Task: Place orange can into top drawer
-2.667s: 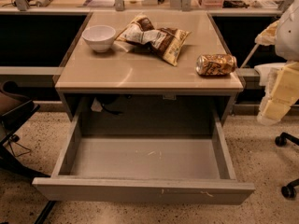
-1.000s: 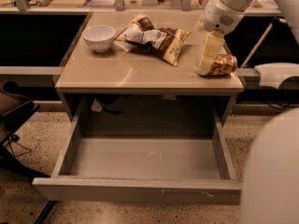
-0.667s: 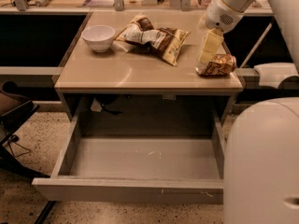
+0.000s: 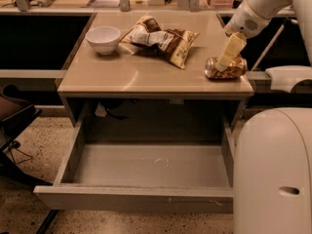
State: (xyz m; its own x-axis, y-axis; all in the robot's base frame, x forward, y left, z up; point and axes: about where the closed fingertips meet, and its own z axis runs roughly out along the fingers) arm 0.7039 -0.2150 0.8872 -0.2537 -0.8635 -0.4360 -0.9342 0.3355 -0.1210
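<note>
The orange can (image 4: 233,69) lies on its side at the right front corner of the table (image 4: 136,77). My gripper (image 4: 227,53) hangs from the white arm that reaches in from the upper right, and its tip is right at the can's top, covering part of it. The top drawer (image 4: 131,198) is pulled wide open below the table top, and its grey inside is empty.
A white bowl (image 4: 103,38) stands at the table's back left. Brown and white snack bags (image 4: 163,39) lie in the middle back. My white body (image 4: 273,169) fills the lower right, beside the drawer. A black chair (image 4: 12,126) stands at the left.
The arm has swung in from the right edge to over the can and has lowered slightly onto it. The can, bowl, bags and drawer have not moved.
</note>
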